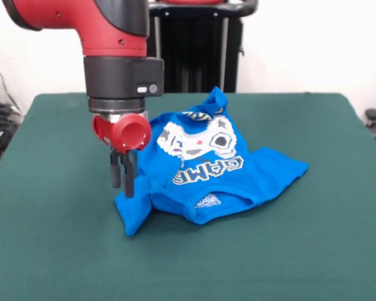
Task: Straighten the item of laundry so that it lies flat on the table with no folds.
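Green desk (56, 251), cloth-topped, fills most of the view. Red and black arm (109, 37) drops in from above, over the desk's left part as seen from the front, black wrist block below the red link, red knob on the wrist facing the camera.

Shirt (207, 169) sits about mid-desk, bright blue, bunched and not flat. Print faces up: white-grey controller, "GAME" lettering below it, upside down from the front. Small pale mark near the hem fold at the front edge. One part of the cloth stands up in a peak at the back of the shirt, with a bit of yellow text on it. One sleeve or corner spreads out flat to the right of the print. Another corner runs down to a point at the shirt's lower left, folded over.

Pincer (123, 175) hangs at the shirt's left edge, just above that folded corner. Dark fingers (115, 170) point straight down, held apart; no cloth is caught between them.
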